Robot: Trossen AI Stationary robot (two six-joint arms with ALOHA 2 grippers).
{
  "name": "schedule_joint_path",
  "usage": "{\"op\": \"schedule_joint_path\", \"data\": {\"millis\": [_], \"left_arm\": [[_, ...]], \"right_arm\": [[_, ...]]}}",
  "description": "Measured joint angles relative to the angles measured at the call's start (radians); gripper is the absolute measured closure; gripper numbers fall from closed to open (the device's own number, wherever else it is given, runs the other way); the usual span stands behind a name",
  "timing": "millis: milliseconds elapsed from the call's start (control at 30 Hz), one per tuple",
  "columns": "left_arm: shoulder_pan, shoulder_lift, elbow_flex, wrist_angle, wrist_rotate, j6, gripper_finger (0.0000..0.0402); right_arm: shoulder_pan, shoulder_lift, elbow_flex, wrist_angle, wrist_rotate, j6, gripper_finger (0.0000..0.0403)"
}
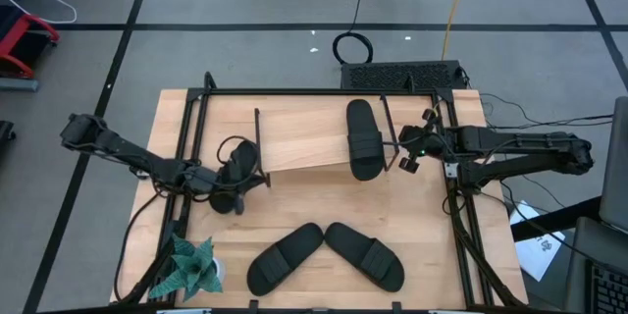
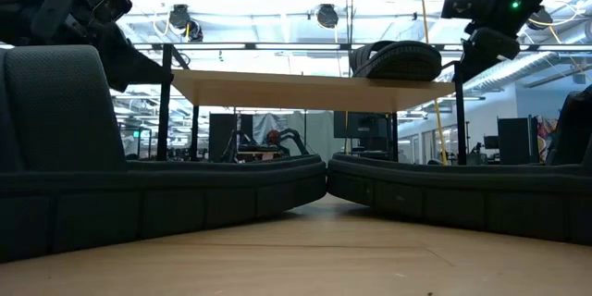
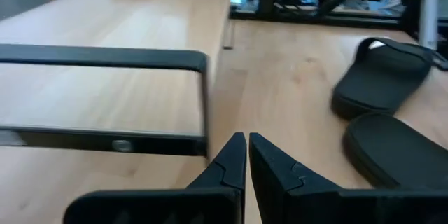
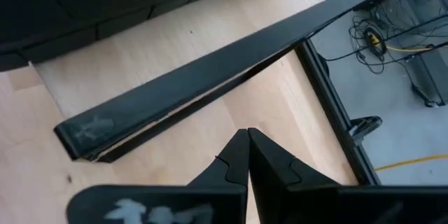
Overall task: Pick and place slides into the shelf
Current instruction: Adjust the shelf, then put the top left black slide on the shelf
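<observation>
One black slide [image 1: 363, 137] lies sole down on the right end of the shelf's [image 1: 299, 139] light plank top, and also shows in the low view as slide [image 2: 398, 60]. Two more slides [image 1: 285, 255] [image 1: 365, 253] lie on the table near its near edge. A fourth slide is not in view. My left gripper [image 1: 238, 179] hovers shut and empty at the shelf's left wire frame [image 3: 105, 59]. My right gripper [image 1: 405, 155] is shut and empty just right of the shelf's right frame [image 4: 210, 70].
A small green plant [image 1: 191, 270] stands at the table's near left corner. Black rails [image 1: 186, 128] [image 1: 453, 196] run along the table's left and right sides. Bare wood [image 1: 324, 201] shows between the shelf and the two near slides.
</observation>
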Motion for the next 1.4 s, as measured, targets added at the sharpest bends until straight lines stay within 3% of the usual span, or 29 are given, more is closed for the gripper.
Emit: {"op": "schedule_joint_path", "data": {"millis": [333, 733, 1067, 1400], "left_arm": [[0.024, -0.023, 0.000, -0.049, -0.051, -0.007, 0.0383], [0.104, -0.023, 0.000, -0.051, -0.042, -0.017, 0.0383], [0.138, -0.023, 0.000, -0.074, -0.036, -0.048, 0.0383], [0.137, -0.023, 0.000, -0.067, 0.153, -0.054, 0.0383]], "right_arm": [[0.000, 0.000, 0.000, 0.018, -0.073, -0.009, 0.0403], [0.000, 0.000, 0.000, 0.055, -0.174, -0.035, 0.0403], [0.000, 0.002, -0.045, 0.081, -0.174, -0.035, 0.0403], [0.002, -0.026, -0.073, 0.103, -0.169, -0.035, 0.0403]]}}
